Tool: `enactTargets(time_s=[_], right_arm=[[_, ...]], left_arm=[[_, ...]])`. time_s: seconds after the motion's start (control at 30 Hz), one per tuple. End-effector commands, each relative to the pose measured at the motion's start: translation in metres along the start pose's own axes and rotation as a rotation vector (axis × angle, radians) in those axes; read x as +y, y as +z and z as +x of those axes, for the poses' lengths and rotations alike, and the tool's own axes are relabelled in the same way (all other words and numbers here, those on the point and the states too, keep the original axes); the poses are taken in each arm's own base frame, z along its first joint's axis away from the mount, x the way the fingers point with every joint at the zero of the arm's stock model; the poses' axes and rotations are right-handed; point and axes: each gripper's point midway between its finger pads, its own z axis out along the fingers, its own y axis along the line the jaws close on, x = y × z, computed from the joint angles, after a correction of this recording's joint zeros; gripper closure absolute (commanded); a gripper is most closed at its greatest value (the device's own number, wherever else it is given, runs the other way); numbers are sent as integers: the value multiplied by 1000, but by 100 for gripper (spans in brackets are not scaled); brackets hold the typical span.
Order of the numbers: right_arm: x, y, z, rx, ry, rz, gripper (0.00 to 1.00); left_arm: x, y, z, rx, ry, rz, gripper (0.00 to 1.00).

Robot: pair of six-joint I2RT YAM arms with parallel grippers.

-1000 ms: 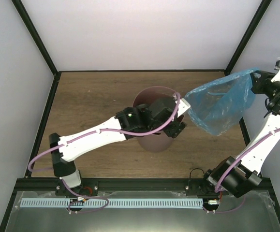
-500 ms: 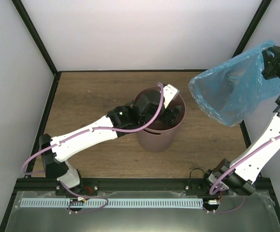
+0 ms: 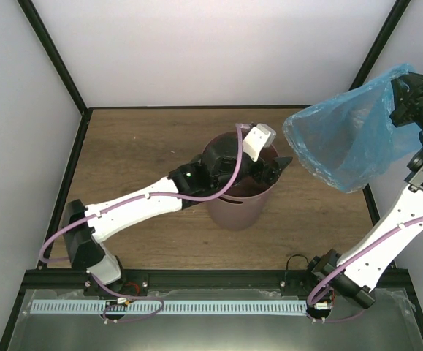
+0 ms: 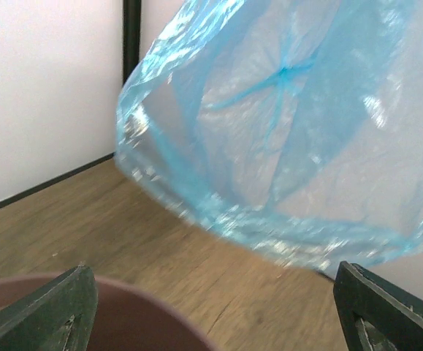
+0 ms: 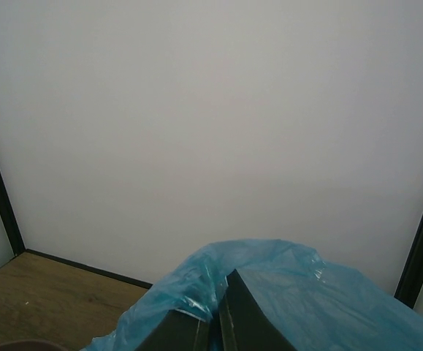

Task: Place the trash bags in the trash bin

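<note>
The mauve-brown trash bin (image 3: 233,212) stands upright in the middle of the wooden table. The translucent light-blue trash bag (image 3: 343,139) hangs in the air to the right of the bin and above the table, clear of both. My right gripper (image 3: 397,99) is shut on the bag's top edge; in the right wrist view the fingers (image 5: 196,333) pinch the bag (image 5: 306,307). My left gripper (image 3: 275,170) is open and empty over the bin's right rim, pointing at the bag. In the left wrist view the bag (image 4: 291,131) hangs ahead, with the bin rim (image 4: 123,307) below.
White walls with black frame posts (image 3: 375,51) close in the table at the back and both sides. The right arm (image 3: 386,234) reaches up along the right wall. Bare wood (image 3: 138,146) lies left of the bin.
The right gripper lifted the bag up and to the right, away from the bin, then nearly held still. The left gripper dipped over the bin and has turned toward the bag.
</note>
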Motion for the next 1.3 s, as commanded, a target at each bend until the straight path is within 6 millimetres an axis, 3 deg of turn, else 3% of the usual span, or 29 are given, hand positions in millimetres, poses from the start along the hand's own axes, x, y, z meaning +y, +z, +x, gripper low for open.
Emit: enactTargets(time_s=[0.0, 0.17, 0.4, 0.6, 0.77, 0.9, 1.03, 1.2, 1.27], right_arm=[[15, -9, -8, -26, -47, -4, 99], [20, -12, -12, -37, -63, 10, 99], [31, -16, -20, -57, -70, -4, 99], [35, -18, -21, -62, -74, -11, 99], [40, -17, -16, -61, -52, -48, 99], [48, -19, -15, -63, -57, -79, 99], [47, -19, -14, -62, -56, -80, 99], [47, -18, -12, -59, -49, -86, 99], [47, -18, -12, -60, -50, -86, 99]], left_arm=[[-17, 13, -19, -88, -85, 94, 9], [-7, 30, -13, -69, -144, 31, 4], [6, 36, -8, -61, -197, -18, 4], [-1, 7, -7, -103, -194, 54, 16], [16, -20, -31, -199, -239, 7, 10], [26, -19, -41, -192, -297, 27, 7], [35, -8, -38, -159, -363, 35, 14], [29, -5, -39, -151, -364, 73, 36], [28, -6, -41, -147, -365, 83, 41]])
